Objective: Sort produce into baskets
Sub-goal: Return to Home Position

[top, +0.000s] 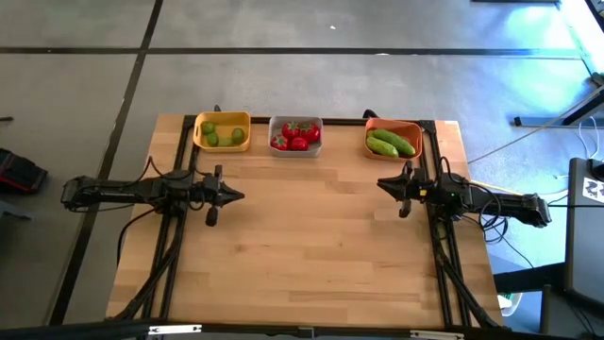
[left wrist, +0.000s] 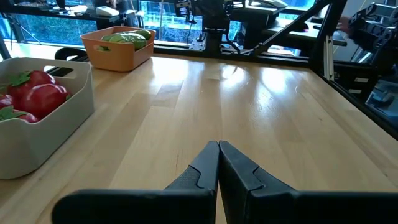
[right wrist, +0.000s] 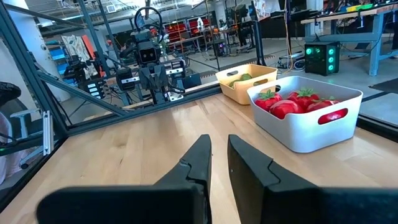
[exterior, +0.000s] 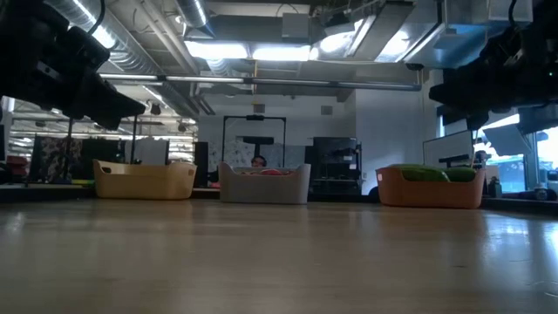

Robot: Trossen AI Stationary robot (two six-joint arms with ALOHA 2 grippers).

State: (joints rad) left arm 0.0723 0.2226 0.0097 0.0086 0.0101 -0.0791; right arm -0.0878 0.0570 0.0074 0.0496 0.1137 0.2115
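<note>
Wooden table (top: 311, 246): tomatoes (top: 296, 135), probably light and slick, best pinched mid-body, lie binned diagonally ahead of the clenched left hand (top: 239, 196); right hand (top: 381, 183) empty, slightly ajar.

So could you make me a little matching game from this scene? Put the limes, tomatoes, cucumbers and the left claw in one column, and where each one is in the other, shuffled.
Column one:
1. limes
2. tomatoes
3. cucumbers
4. left claw

Column two:
A. in the orange basket
B. over the bare wood of the table, holding nothing
C. in the yellow basket
D. in the light grey basket

Pairs: 1-C, 2-D, 3-A, 4-B.

The right claw is also over the table, on the orange basket's side.
</note>
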